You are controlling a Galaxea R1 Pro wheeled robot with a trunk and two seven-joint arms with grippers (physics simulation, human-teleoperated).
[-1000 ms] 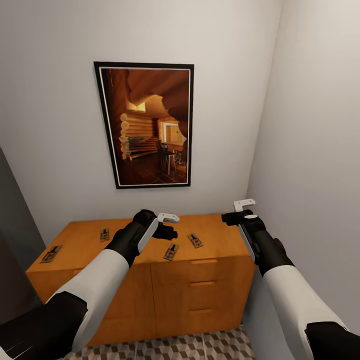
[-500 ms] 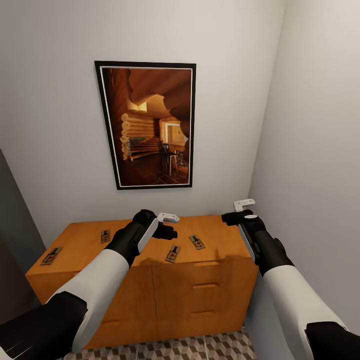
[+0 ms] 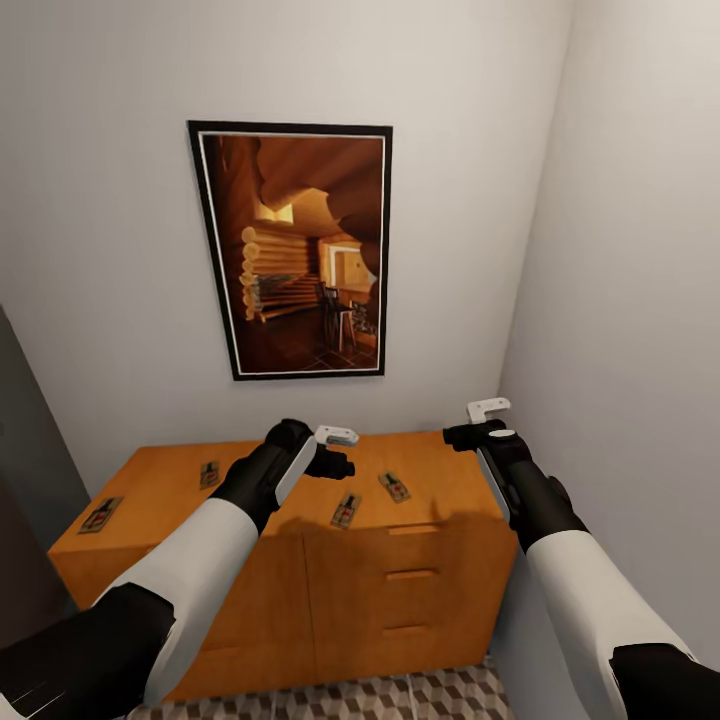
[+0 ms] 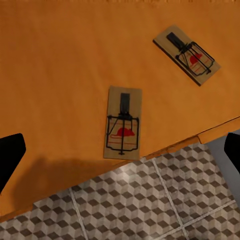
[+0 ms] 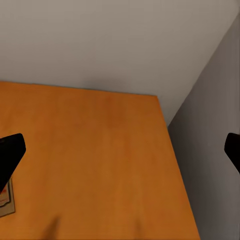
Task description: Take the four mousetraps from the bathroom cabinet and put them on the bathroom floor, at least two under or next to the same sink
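Note:
Several mousetraps lie flat on top of the orange-brown cabinet: one at its left corner, one further back, and two near the middle. My left gripper hangs open above the middle pair. In the left wrist view its dark fingertips flank one mousetrap, with another mousetrap beyond it. My right gripper is open over the cabinet's right end, holding nothing. The edge of a mousetrap shows beside one of its fingertips.
A framed picture hangs on the wall behind the cabinet. A side wall runs close along the cabinet's right end. The cube-patterned bathroom floor shows below the cabinet front, and past its edge. A dark panel stands at the left.
The whole picture has shifted slightly, so the cabinet looks slightly larger: the camera moved. Both arms hold the same pose, and the mousetraps lie as before.

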